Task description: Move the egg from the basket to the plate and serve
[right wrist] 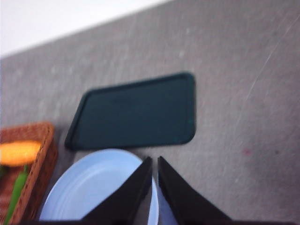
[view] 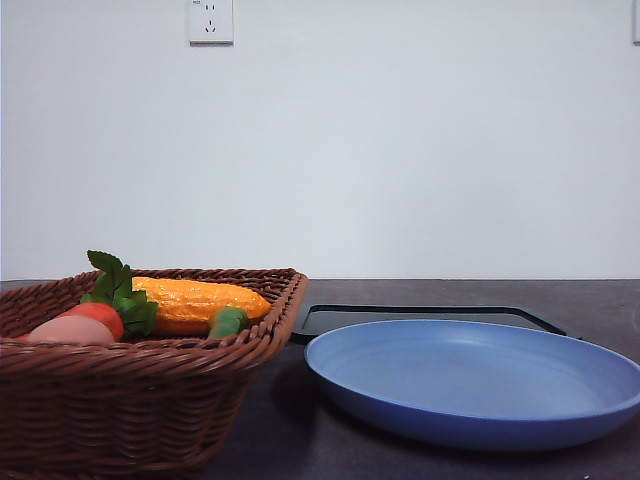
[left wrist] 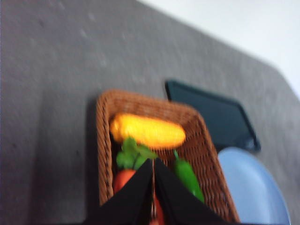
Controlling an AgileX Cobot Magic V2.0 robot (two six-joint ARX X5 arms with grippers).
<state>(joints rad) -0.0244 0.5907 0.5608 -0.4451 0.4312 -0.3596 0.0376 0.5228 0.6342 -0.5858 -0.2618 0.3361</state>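
Observation:
The pinkish-brown egg (view: 68, 331) lies at the near left of the brown wicker basket (view: 150, 375), beside a carrot. To the right of the basket the light blue plate (view: 480, 385) rests on the dark table with nothing on it. In the left wrist view my left gripper (left wrist: 153, 161) hovers above the basket (left wrist: 104, 140), fingers shut with nothing between them; the egg is hidden there. High over the plate's (right wrist: 93, 187) edge, my right gripper (right wrist: 154, 160) is also shut and holds nothing.
The basket also holds a yellow corn cob (view: 195, 300), a red-orange carrot (view: 100, 314) with green leaves, and a green pepper (view: 228, 321). A flat black tray (view: 420, 316) lies behind the plate. A white wall stands behind the table.

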